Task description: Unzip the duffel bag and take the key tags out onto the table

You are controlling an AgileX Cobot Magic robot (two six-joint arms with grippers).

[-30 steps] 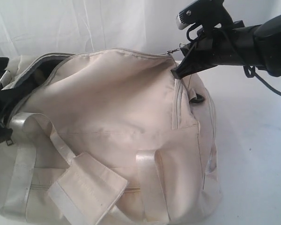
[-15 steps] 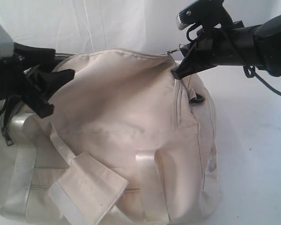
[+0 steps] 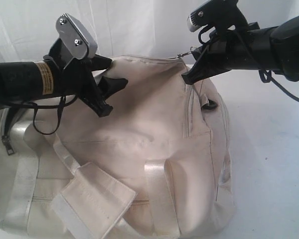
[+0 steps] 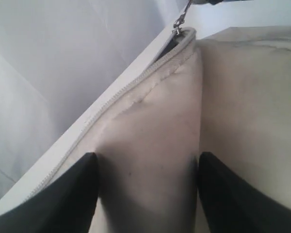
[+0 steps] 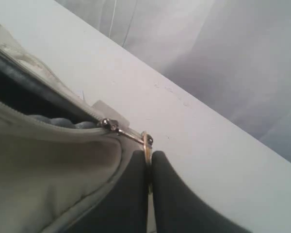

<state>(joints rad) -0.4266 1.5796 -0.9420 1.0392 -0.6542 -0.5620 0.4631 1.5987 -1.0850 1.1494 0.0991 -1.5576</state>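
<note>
Between the fingers point(image 5: 128, 199) of the right gripper point(image 5: 149, 187) the ring of a metal zipper pull point(image 5: 145, 141) is pinched; both fingers are pressed together on it. Just ahead of those fingers the slider sits on the zipper point(image 5: 43, 121). Beyond the slider the teeth are parted and dark grey lining point(image 5: 19, 92) is exposed in the gap. Cream fabric of the duffel bag point(image 5: 48, 170) is seen beside the fingers, and past the fingertips the white table point(image 5: 194, 126) runs to a pale backdrop.

Exterior view: the right gripper point(image 3: 187, 77) is held at the bag's top ridge, with the zipper pull point(image 3: 185, 54) at the upper edge of its fingers. The duffel bag point(image 3: 139, 134) is laid on the table point(image 3: 269, 159), beneath both grippers. Shiny webbing straps point(image 3: 162, 194) are noted on the side panel, well below the fingers.

Left gripper point(image 3: 114, 97): its fingers point(image 3: 118, 83) are spread wide over the bag's upper panel. In the wrist view a raised fold of bag fabric point(image 4: 150, 145) is straddled by the spread fingers point(image 4: 63, 199) and fills the gap between them. Whether the pads press on it cannot be told. From these fingers the zipper line point(image 4: 121, 92) runs away to the zipper pull point(image 4: 180, 22) at its far end.
</note>
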